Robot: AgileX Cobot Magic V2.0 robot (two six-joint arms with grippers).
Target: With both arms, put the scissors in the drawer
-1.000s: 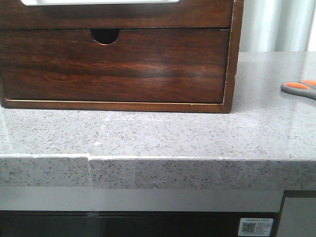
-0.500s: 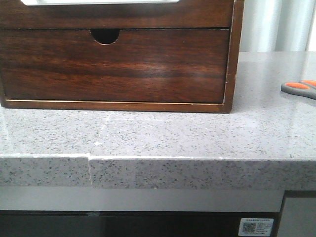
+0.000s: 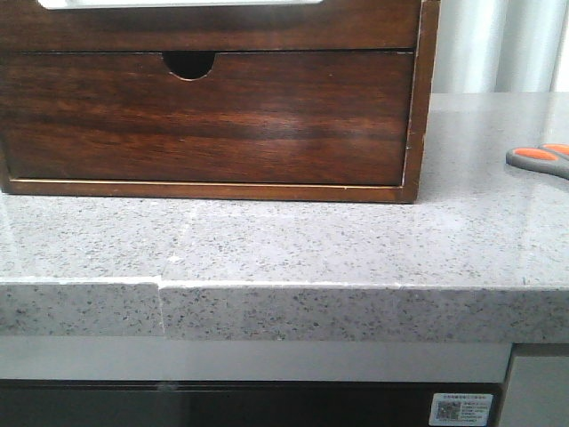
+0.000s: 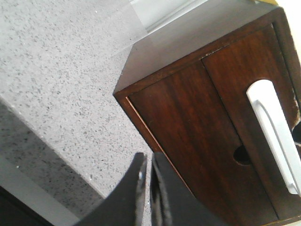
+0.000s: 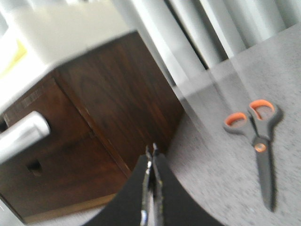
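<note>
The small scissors with grey plastic handles and orange-lined finger loops (image 5: pixel 256 141) lie flat on the speckled grey stone desk (image 3: pixel 293 240), blades closed, well apart from the dark-brown glossy wooden box (image 3: pixel 213 98) and on its right side; in the front view only the handle ends (image 3: pixel 540 158) show at the picture's right border. The wide drawer front with the white bar handle (image 4: pixel 275 134) sits in the box above a lower front with a small semicircular finger notch (image 3: pixel 189 64), and both fronts look flush with the box frame. Bare desk runs from the box's base to the desk's front edge, and more bare desk lies between the box's right wall and the scissors. The left gripper (image 4: pixel 148 188) has its jaws clenched with only a slit between them, empty, near the box's lower left corner. The right gripper (image 5: pixel 151 157) is likewise clenched on nothing, by the box's right side, the scissors lying apart from it on open desk.
</note>
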